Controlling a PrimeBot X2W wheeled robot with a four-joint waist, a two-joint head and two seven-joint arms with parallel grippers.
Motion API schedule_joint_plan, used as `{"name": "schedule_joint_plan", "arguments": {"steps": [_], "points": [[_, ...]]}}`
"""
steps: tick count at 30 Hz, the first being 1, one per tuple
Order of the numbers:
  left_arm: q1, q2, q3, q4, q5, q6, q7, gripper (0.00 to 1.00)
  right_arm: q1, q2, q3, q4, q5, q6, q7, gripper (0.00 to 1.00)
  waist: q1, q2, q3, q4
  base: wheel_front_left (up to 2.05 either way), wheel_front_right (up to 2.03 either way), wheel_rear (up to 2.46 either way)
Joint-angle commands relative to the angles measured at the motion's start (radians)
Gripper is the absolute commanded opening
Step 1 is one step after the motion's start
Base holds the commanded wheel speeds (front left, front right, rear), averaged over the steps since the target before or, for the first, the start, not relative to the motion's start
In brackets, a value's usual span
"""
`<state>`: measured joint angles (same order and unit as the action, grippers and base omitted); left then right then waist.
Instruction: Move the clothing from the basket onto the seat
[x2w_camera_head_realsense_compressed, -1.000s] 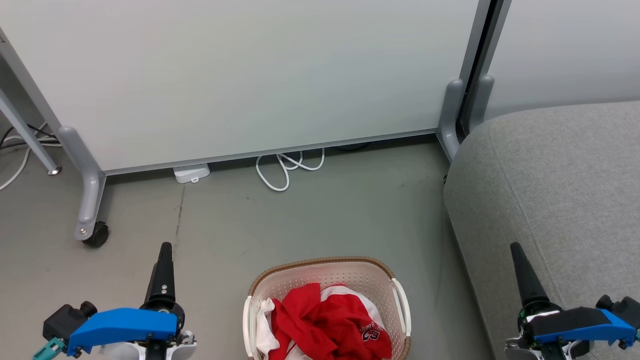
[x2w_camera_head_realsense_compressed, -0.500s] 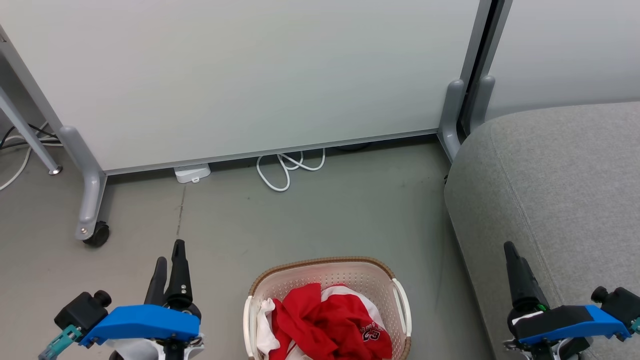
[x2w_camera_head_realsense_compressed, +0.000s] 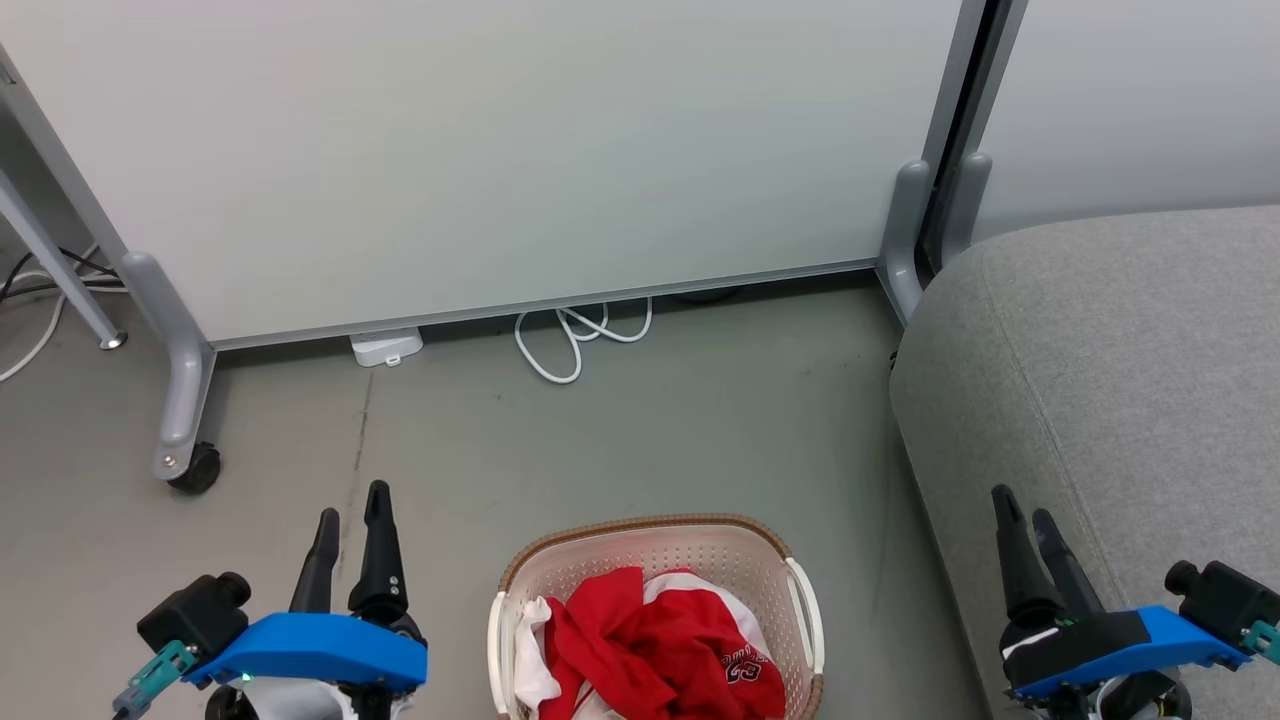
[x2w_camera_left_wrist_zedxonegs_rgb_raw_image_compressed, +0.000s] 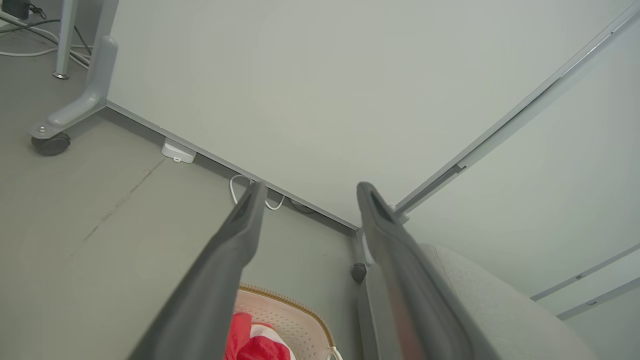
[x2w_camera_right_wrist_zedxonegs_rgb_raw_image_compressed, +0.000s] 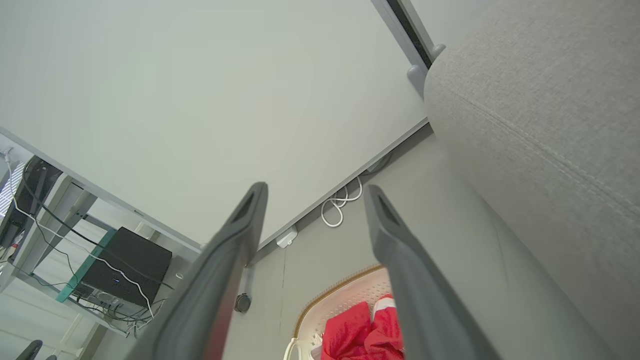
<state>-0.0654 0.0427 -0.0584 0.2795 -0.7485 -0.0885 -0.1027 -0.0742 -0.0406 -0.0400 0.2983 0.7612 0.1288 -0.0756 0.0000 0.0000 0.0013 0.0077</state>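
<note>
The cream laundry basket (x2w_camera_head_realsense_compressed: 640, 521) is seen on the grey floor (x2w_camera_head_realsense_compressed: 650, 430) at the lower middle of the head view. Its open top is turned upward and its near end is cut off by the frame edge, so its long axis cannot be told. White handles are set on its left and right sides.

The clothing (x2w_camera_head_realsense_compressed: 650, 640) is heaped inside the basket. A bright red shirt (x2w_camera_head_realsense_compressed: 610, 640) is crumpled across the middle, a white garment (x2w_camera_head_realsense_compressed: 528, 655) is bunched against the left wall, and a red jersey (x2w_camera_head_realsense_compressed: 745, 668) is laid toward the right wall, its "23" print shown upside down. No single direction can be given for the heap.

The grey sofa (x2w_camera_head_realsense_compressed: 1120, 380) is placed to the right of the basket, with a strip of floor between them. Its stitched seam is run from near to far, away from the robot.

The left gripper (x2w_camera_head_realsense_compressed: 353, 502) is held to the left of the basket, above the floor, with its fingers pointed away from the robot. They are spread wide and nothing is held between them. The right gripper (x2w_camera_head_realsense_compressed: 1020, 504) is held to the right of the basket, over the sofa's near edge. It is likewise spread wide and empty.

Beyond the basket, a looped white cable (x2w_camera_head_realsense_compressed: 570, 345) and a small white box (x2w_camera_head_realsense_compressed: 385, 347) are seen at the foot of a pale partition (x2w_camera_head_realsense_compressed: 500, 150).
</note>
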Motion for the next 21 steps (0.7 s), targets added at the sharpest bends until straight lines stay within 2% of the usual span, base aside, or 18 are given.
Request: {"name": "schedule_joint_plan", "arguments": {"steps": [1,6,21], "points": [[-0.026,0.008,-0.009,-0.008,0.037,-0.002,-0.012,1.00,-0.015,-0.008,0.001,-0.015,-0.039,0.002,-0.008,1.00,0.0000,0.0000,0.000,0.000,0.00,0.00,0.00],[-0.028,0.008,-0.021,-0.001,0.110,0.001,-0.032,1.00,-0.010,-0.009,0.004,-0.019,-0.120,0.002,-0.015,1.00,0.0000,0.0000,-0.002,0.000,0.00,0.00,0.00],[-0.030,0.008,-0.044,0.018,0.225,0.007,-0.070,1.00,-0.008,-0.010,0.009,-0.020,-0.265,0.002,-0.035,1.00,0.0000,0.0000,-0.003,0.001,0.00,0.00,0.00]]}}
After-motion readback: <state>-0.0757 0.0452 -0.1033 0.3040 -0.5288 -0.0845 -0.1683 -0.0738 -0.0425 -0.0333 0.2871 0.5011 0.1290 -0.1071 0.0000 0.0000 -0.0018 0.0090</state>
